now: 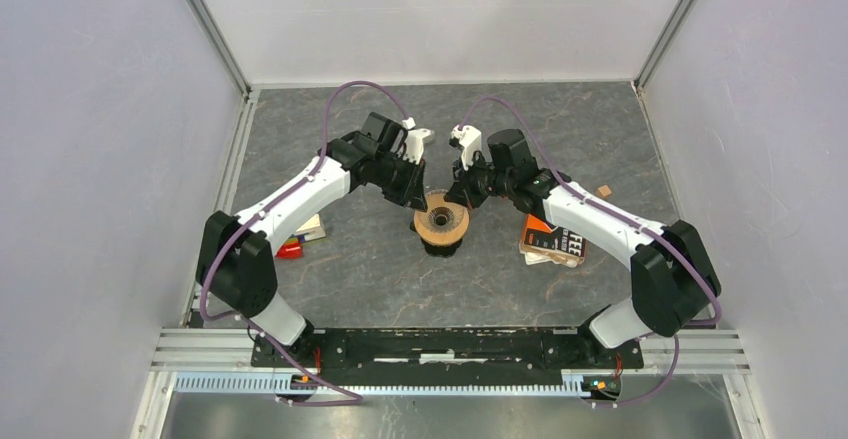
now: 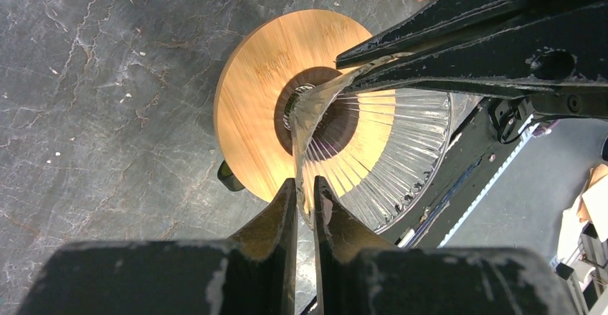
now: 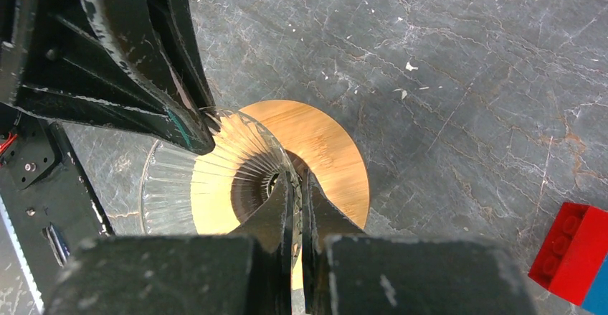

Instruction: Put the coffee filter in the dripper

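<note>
Standing at the middle of the table [image 1: 340, 289], the dripper [image 1: 428, 227] has its long axis about upright. The wide ribbed glass mouth faces up toward the wrist cameras, and the narrow end points down through the hole of the wooden collar. Under the dripper's collar sits a dark cup [image 2: 229, 176], mostly hidden. The left gripper [image 2: 305, 199] meets the dripper from its left, fingers drawn nearly together and pinching the glass rim. The right gripper [image 3: 297, 194] does the same from the dripper's right, jaws narrow and clamped on the opposite part of the rim. Well left of the dripper lies a red brick [image 3: 566, 250]; well right of it, an orange-and-black box [image 1: 555, 241].
</note>
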Controlling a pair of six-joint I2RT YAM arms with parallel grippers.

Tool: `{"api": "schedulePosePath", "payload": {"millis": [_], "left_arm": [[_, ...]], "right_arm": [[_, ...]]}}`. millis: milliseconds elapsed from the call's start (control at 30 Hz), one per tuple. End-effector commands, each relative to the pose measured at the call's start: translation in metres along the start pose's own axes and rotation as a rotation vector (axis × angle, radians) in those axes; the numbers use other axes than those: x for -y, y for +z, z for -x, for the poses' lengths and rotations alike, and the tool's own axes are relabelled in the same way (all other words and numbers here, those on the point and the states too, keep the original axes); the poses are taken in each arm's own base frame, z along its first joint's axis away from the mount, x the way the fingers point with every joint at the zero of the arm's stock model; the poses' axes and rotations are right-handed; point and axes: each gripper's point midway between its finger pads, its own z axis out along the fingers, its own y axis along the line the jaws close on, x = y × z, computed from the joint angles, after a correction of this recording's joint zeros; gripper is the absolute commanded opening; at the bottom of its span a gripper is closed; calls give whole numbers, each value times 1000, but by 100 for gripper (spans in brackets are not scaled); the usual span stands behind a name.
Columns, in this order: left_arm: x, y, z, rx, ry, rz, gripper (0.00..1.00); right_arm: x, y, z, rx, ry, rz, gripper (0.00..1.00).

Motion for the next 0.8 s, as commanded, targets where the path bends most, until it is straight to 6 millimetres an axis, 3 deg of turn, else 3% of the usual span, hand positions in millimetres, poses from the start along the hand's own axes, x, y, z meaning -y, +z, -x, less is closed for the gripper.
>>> {"api": "schedulePosePath", "payload": {"millis": [0,767], "left_arm": [[-21,33,-51,-195,-38,75,2],[-11,34,-37,-193,-20,47,2]], "right_arm": [[3,22,-57,-155,-1,-2,0],[11,26,-82,-184,-66,-4,0]]}}
